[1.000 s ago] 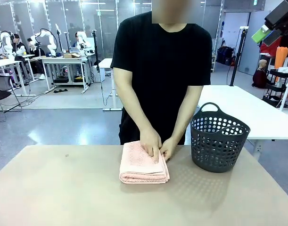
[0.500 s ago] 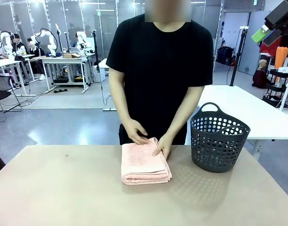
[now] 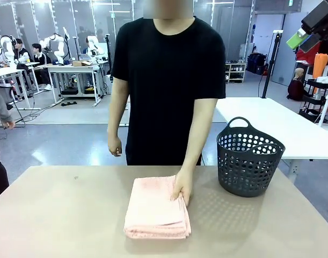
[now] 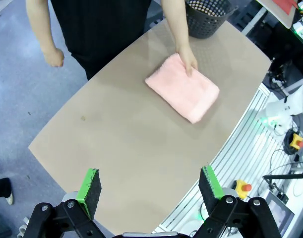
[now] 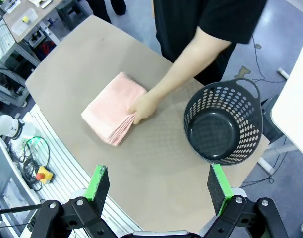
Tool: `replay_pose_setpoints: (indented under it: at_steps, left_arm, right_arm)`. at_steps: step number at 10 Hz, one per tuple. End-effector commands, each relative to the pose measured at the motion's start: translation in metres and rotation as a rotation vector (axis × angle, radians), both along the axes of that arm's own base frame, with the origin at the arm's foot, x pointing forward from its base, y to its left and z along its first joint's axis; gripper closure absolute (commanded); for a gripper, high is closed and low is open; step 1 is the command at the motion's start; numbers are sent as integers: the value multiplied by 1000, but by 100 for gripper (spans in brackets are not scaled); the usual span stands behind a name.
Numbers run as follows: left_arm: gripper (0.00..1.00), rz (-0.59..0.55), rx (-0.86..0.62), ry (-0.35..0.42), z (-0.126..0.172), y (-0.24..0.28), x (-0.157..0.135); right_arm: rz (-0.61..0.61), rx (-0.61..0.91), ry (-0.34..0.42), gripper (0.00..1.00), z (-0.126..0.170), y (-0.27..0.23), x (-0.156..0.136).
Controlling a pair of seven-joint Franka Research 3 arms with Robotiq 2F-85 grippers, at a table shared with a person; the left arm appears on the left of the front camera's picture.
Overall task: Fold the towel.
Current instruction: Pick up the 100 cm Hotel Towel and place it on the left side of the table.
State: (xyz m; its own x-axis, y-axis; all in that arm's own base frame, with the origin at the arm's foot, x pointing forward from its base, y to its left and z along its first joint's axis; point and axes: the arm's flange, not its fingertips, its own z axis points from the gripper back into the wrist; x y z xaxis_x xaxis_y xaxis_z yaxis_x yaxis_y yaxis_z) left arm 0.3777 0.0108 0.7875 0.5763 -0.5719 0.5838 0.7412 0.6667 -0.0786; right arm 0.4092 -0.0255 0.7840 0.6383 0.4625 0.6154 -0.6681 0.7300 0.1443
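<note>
the towel (image 3: pixel 157 208) sits folded flat on the bench (image 3: pixel 62 215), just left of the basket (image 3: pixel 249 157), a person's hand (image 3: pixel 182 187) on its edge. left tool (image 4: pixel 150 184) and right tool (image 5: pixel 157 182) both hang released, well above.

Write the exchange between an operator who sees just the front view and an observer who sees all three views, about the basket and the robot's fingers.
Operator: Is anything inside the dark perforated plastic basket?
Observer: No. The right wrist view looks down into it, and its bottom is bare.
Operator: Is the left gripper near the folded salmon-pink terry towel?
Observer: No. Its green-padded fingers stand open, high above the tan table and well apart from the towel. The person's hand rests on the towel's edge.
</note>
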Motion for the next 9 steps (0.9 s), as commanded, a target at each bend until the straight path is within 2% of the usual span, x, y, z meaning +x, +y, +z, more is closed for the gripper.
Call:
replay_pose_setpoints:
  at_steps: [1,9]
  left_arm:
    - [0,-14,-10,-7,2,0,1]
    - [0,-14,-10,-7,2,0,1]
  right_arm:
    - [11,9,1,0,0,1,0]
    - [11,9,1,0,0,1,0]
